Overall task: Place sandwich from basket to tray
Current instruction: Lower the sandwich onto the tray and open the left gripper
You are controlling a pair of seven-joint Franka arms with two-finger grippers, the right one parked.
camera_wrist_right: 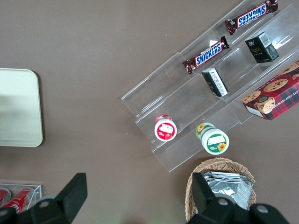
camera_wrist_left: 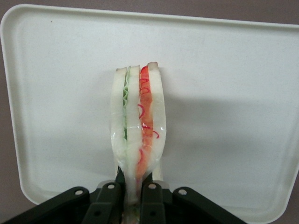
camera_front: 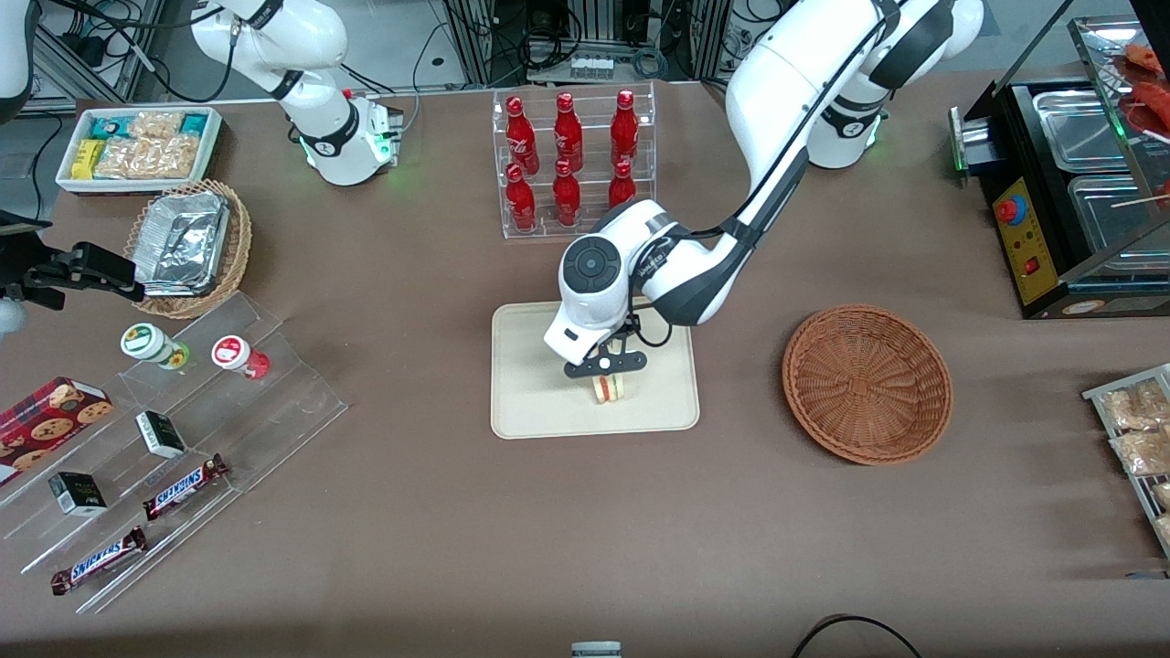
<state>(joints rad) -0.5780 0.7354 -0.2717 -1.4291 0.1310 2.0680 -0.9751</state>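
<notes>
Gripper [camera_front: 607, 367] hung over tray [camera_front: 530, 402], fingers [camera_wrist_left: 150, 193] clamped on sandwich [camera_wrist_left: 138, 128] held upright beneath it; basket [camera_front: 866, 383] well apart.

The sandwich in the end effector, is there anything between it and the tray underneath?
Nothing visible. The end effector is shut on the sandwich, holding it on edge right over the tray. The tray surface around it is bare, and the basket sits apart, toward the working arm's end of the table.

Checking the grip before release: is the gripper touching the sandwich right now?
Touching. The left wrist view shows the gripper over the tray, fingers pinching the sandwich from both sides.
</notes>
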